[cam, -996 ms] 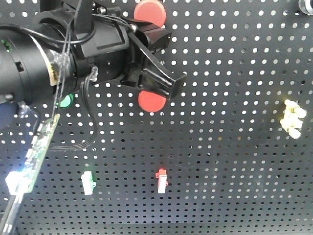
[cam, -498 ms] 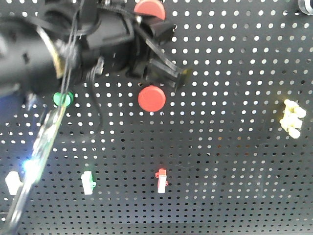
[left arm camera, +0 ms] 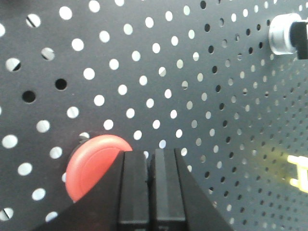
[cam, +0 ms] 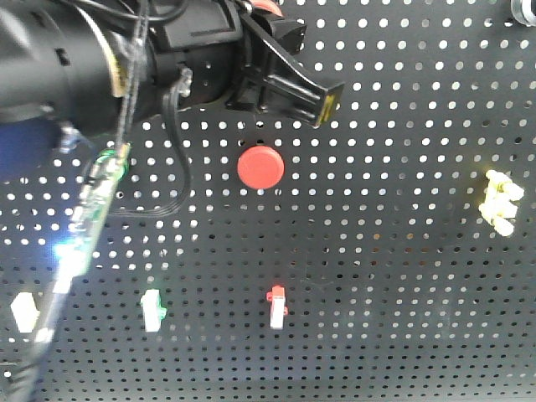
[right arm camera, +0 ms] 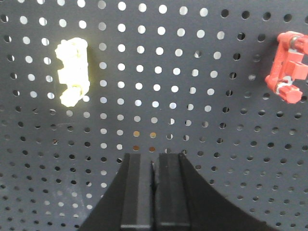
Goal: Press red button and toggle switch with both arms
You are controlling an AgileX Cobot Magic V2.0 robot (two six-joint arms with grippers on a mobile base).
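Observation:
A round red button (cam: 260,167) sits on the black pegboard (cam: 394,251), fully in sight. My left gripper (cam: 322,101) hangs above and to the right of it, jaws shut on nothing. Only a sliver of a second red button (cam: 266,5) shows above the arm. The left wrist view has a red button (left arm camera: 94,171) just left of the shut left gripper (left arm camera: 150,153), partly hidden by it. A red toggle switch (cam: 276,306) is mounted lower down. In the right wrist view the right gripper (right arm camera: 154,155) is shut, below and between a yellow switch (right arm camera: 72,72) and the red toggle switch (right arm camera: 288,67).
A yellow switch (cam: 501,201) is at the right, a white-green switch (cam: 152,310) and a white one (cam: 23,311) at the lower left. A lit circuit strip (cam: 92,201) and cables dangle from the left arm. A silver knob (left arm camera: 284,33) sits at the upper right.
The left arm has moved up and to the right. Its gripper tip, which overlapped the middle red button's top edge, now stands above it and the button is uncovered.

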